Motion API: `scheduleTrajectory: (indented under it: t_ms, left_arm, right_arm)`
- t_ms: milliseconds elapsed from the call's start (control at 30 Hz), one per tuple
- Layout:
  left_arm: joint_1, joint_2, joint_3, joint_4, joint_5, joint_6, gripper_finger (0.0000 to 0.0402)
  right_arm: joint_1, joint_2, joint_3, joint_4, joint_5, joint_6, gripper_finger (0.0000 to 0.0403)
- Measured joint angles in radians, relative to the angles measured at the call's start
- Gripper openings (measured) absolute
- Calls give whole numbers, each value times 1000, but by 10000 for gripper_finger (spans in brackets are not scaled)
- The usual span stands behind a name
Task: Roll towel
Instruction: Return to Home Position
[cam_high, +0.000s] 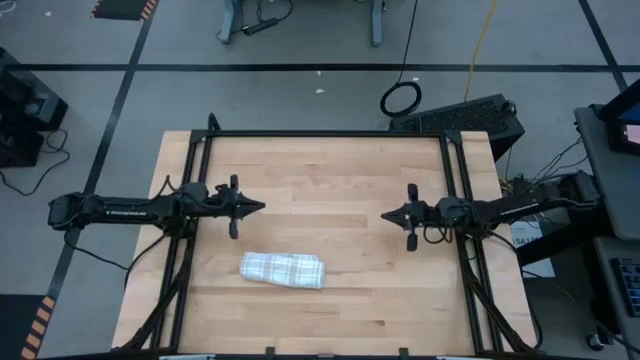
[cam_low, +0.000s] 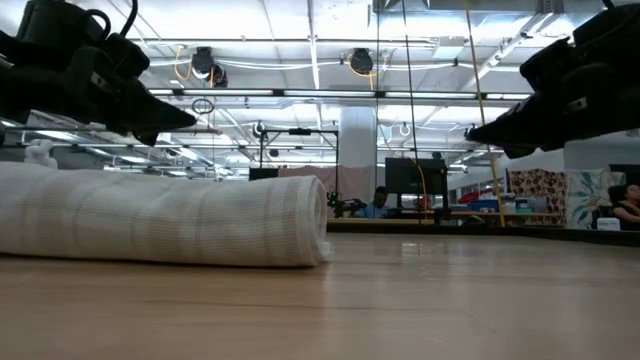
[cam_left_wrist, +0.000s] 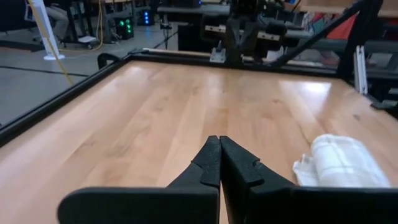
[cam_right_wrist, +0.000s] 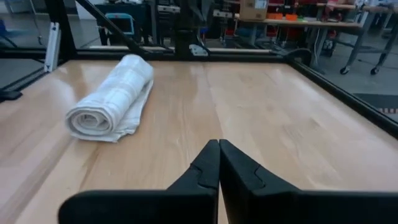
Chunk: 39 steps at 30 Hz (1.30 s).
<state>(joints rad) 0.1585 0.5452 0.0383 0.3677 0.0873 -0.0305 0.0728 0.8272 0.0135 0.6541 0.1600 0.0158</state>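
Note:
The towel (cam_high: 283, 269), white with thin grey check lines, lies rolled into a cylinder on the wooden table, near its front edge and left of centre; the roll (cam_right_wrist: 112, 99) shows its spiral end in the right wrist view and rests on its side (cam_low: 160, 222). My left gripper (cam_high: 262, 207) hangs shut above the table's left part, pointing toward the right arm. My right gripper (cam_high: 384, 214) hangs shut above the right part, pointing toward the left arm. Neither gripper touches the towel.
A black frame (cam_high: 320, 133) runs along the table's far edge and down both sides. The bare wood (cam_high: 325, 190) between the two grippers holds nothing. Beyond the table are cables, desks and a black keyboard (cam_high: 455, 115) on the desk at the right.

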Motion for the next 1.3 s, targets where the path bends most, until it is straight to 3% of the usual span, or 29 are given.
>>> scheduleTrajectory:
  t_ms: [367,833,967,1300]
  left_arm:
    - [-25,-163,0,-119,20,-65,1]
    - [-298,-281,0,-260,-280,-43,0]
    - [-342,-338,0,-280,-304,-38,0]
    - [-372,-482,-17,-349,-341,20,0]
  right_arm:
    - [88,-258,0,-223,-2,-10,0]
    - [205,-424,0,-327,81,-51,0]
    - [213,-491,0,-387,128,-56,0]
    - [224,-658,0,-503,122,-159,0]
